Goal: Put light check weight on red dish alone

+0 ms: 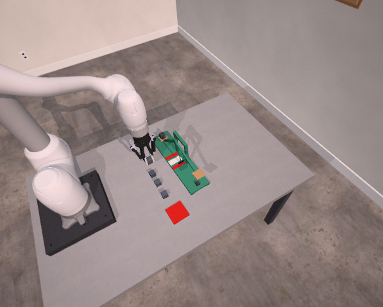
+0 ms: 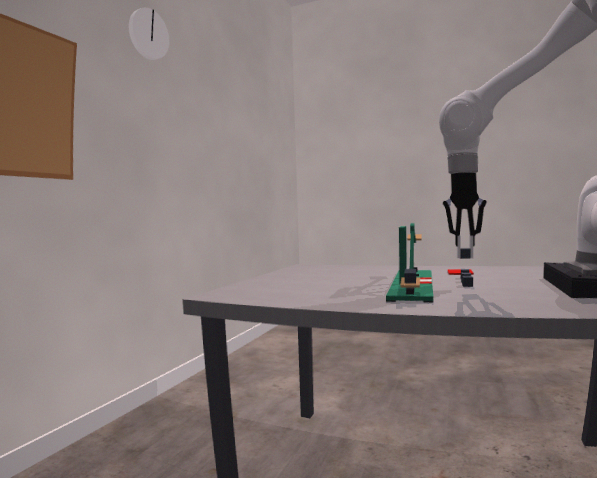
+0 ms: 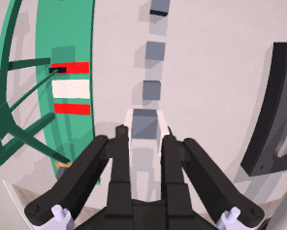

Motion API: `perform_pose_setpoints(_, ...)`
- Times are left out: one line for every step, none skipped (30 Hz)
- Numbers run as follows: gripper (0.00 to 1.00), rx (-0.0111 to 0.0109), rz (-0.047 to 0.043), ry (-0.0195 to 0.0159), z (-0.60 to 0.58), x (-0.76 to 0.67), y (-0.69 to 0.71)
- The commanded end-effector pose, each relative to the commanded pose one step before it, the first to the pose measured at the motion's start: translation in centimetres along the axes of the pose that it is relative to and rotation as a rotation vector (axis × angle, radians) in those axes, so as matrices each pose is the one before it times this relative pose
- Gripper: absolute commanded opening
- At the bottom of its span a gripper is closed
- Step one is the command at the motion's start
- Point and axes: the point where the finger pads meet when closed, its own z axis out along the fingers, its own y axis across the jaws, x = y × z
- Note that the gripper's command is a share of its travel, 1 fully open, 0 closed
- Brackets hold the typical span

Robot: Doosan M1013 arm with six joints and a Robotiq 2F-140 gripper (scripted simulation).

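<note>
My gripper [image 1: 148, 158] [image 2: 464, 251] [image 3: 143, 119] is shut on a dark grey weight [image 1: 149, 160] [image 2: 464, 253] [image 3: 144, 127], held above the table at the end of the weight row. Three like weights stand in a row: the nearest [image 1: 152, 173] [image 3: 151, 90], a middle one [image 1: 157, 182] [image 3: 155, 50] and a far one [image 1: 165, 194] [image 3: 160, 6]. Another weight [image 1: 162, 135] [image 2: 410, 275] sits on the balance's lowered pan. The other pan [image 1: 198, 173] [image 2: 416, 237] is raised and empty. The pointer tip [image 3: 57, 70] hangs over a red field. The red dish [image 1: 177, 212] [image 2: 454, 271] lies flat and empty.
The green balance base [image 1: 188, 180] [image 2: 421, 296] [image 3: 64, 28] runs beside the weight row, with its upright frame [image 1: 181, 142] [image 2: 402, 249] on the side away from the row. The arm's black mounting plate [image 1: 104, 207] [image 3: 269, 115] is on the row's other side.
</note>
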Motion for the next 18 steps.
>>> perform_pose_setpoints(0.24, -0.00047, 0.00334, 0.00693, 1.3, -3.963, 0.604)
perform_pose_setpoints(0.24, -0.00025, 0.00016, 0.00014, 0.269, -0.792, 0.277)
perform_pose_setpoints(0.24, -0.00015, 0.0001, 0.00009, 0.155, -0.452, 0.167)
perform_pose_setpoints(0.24, 0.0, 0.0, 0.0, 0.0, 0.0, 0.0)
perform_pose_setpoints(0.24, 0.0, 0.0, 0.0, 0.0, 0.0, 0.0)
perform_pose_setpoints(0.24, -0.00006, 0.00004, 0.00004, 0.063, -0.184, 0.07)
perform_pose_setpoints(0.24, -0.00001, 0.00001, 0.00001, 0.01, -0.029, 0.011)
perform_pose_setpoints(0.24, 0.0, 0.0, 0.0, 0.0, 0.0, 0.0)
perform_pose_setpoints(0.24, 0.0, 0.0, 0.0, 0.0, 0.0, 0.0)
perform_pose_setpoints(0.24, 0.0, 0.0, 0.0, 0.0, 0.0, 0.0)
perform_pose_setpoints(0.24, 0.0, 0.0, 0.0, 0.0, 0.0, 0.0)
perform_pose_setpoints(0.24, 0.0, 0.0, 0.0, 0.0, 0.0, 0.0)
perform_pose_setpoints(0.24, 0.0, 0.0, 0.0, 0.0, 0.0, 0.0)
perform_pose_setpoints(0.24, 0.0, 0.0, 0.0, 0.0, 0.0, 0.0)
perform_pose_setpoints(0.24, 0.0, 0.0, 0.0, 0.0, 0.0, 0.0)
perform_pose_setpoints(0.24, 0.0, 0.0, 0.0, 0.0, 0.0, 0.0)
perform_pose_setpoints(0.24, 0.0, 0.0, 0.0, 0.001, 0.0, 0.0)
perform_pose_setpoints(0.24, 0.0, 0.0, 0.0, 0.01, 0.0, 0.0)
